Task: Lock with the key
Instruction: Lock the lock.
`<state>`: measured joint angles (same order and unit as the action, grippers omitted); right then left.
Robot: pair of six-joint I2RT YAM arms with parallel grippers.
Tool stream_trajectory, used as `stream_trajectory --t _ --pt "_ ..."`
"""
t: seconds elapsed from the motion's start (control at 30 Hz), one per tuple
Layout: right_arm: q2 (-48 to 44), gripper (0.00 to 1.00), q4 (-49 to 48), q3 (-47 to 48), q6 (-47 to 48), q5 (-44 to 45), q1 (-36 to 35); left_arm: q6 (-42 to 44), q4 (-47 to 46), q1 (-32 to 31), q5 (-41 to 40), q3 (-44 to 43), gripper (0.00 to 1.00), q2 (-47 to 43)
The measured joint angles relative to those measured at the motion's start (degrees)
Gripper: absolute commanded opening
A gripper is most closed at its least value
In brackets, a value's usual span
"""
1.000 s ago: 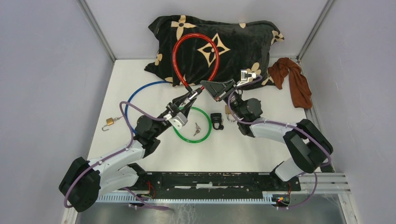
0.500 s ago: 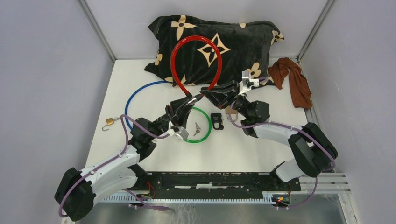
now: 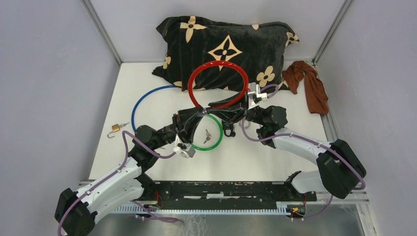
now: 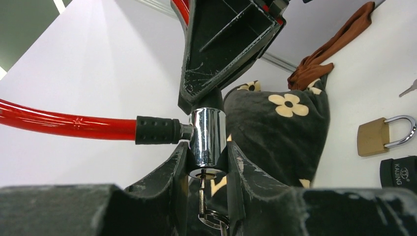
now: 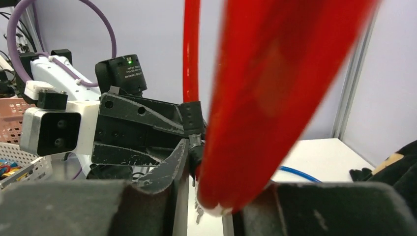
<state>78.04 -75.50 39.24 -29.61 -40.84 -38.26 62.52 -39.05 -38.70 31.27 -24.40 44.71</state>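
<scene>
- table [image 3: 275,157]: white, walled on three sides. No box or tray on it that I can make out.
- pillow [image 3: 226,44]: black with a flower print, at the far edge. A second ago the red cable [image 3: 216,63] stood arched high over it.
- red cable: the loop has come down and rounded out, and now only its far rim overlaps the pillow's near edge. Both arms have drawn down toward mid-table with it.
- left gripper [image 4: 207,162]: clenched on the lock barrel [image 4: 207,135], one finger touching each side. The hold is unchanged.
- right gripper [image 5: 226,172]: the red cable runs between its fingers, blurred against the lens. The fingers seem to be closing, but I cannot tell whether it is pinched or let go.
- baskets [image 5: 14,103]: off the table, at the left edge of the right wrist view. The lower one holds small coloured bits, too blurred to name.
- green cable [image 3: 216,142]: a flat loop with loose keys [image 3: 207,135] lying inside it.
- lock barrel: chrome, held above mid-table. The red cable's black end is seated in its side.
- key [image 4: 202,189]: sits in the keyhole on the barrel's underside, with its ring dangling. My guess is the joining is done and only the turn of the key remains.
</scene>
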Motion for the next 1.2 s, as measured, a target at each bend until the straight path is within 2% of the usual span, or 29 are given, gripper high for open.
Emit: stream_trajectory --t 0.13,0.4,0.67,0.8,1.07,1.2 --pt "-1.6 0.0 4.1 1.6 3.3 -0.5 -0.5 0.3 2.8 0.2 0.5 -1.9 0.02 -0.3" --pt "-5.2 0.0 6.8 2.0 7.2 -1.3 -0.8 -2.0 4.8 -0.1 0.9 -4.7 0.02 -0.2" --pt "-7.2 0.0 2.9 1.8 8.2 -0.2 -1.9 -14.3 5.8 -0.9 1.6 -8.1 0.23 0.2" --pt "-7.2 0.0 0.0 1.6 7.0 0.6 -2.2 -17.7 5.4 -1.2 1.9 -9.2 0.26 0.6" --pt "-7.3 0.0 -1.0 1.0 7.1 0.7 -2.3 -18.4 5.5 -1.3 1.9 -9.4 0.33 1.0" --pt "-8.2 0.0 0.6 1.0 8.5 0.0 -2.4 -18.4 5.3 -1.3 1.9 -9.4 0.41 1.4"
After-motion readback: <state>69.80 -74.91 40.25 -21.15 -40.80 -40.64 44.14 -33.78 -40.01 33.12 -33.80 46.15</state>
